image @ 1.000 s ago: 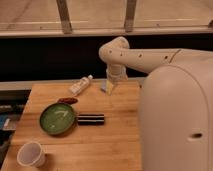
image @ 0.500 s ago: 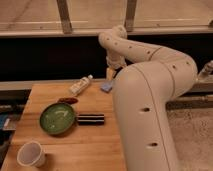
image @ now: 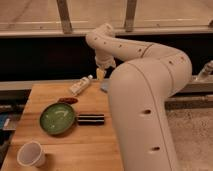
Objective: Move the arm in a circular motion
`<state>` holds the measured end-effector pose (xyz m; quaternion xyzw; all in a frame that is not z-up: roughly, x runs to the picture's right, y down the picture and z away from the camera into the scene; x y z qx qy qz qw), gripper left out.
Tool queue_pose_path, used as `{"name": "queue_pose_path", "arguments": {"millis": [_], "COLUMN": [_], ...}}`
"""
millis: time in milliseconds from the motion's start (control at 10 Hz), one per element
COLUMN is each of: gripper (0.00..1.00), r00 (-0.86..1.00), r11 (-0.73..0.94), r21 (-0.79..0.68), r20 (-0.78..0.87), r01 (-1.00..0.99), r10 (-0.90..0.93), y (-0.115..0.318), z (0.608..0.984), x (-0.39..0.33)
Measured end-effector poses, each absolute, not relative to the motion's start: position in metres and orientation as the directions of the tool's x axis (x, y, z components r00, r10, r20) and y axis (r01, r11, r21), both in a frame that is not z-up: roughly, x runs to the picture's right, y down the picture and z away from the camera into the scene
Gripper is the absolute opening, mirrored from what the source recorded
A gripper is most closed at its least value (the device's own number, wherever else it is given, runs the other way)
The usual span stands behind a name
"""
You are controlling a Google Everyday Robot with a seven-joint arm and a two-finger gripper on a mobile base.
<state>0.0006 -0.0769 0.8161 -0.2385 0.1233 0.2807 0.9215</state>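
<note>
hovering above table (image: pixel 60 150): pincer (image: pixel 101 73)

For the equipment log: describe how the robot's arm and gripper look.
The arm is cream-white, built of thick rounded tubular segments joined by smooth bends, dotted with small dark holes. No cables or markings show. It narrows to a small yellowish-tan gripper above the table's far edge.
</note>
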Motion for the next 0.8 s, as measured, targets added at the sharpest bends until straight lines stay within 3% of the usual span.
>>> {"name": "queue_pose_path", "arguments": {"millis": [500, 800], "gripper": [0.74, 0.74], "r00": [0.866, 0.832], "r11": [0.764, 0.735], "r21": [-0.407, -0.389], "r20": [-0.241, -0.262], "r01": [-0.5, -0.555], "r10": [0.439, 0.49], "y": [0.004, 0.039], "z": [0.727, 0.702], "x": [-0.045, -0.036]}}
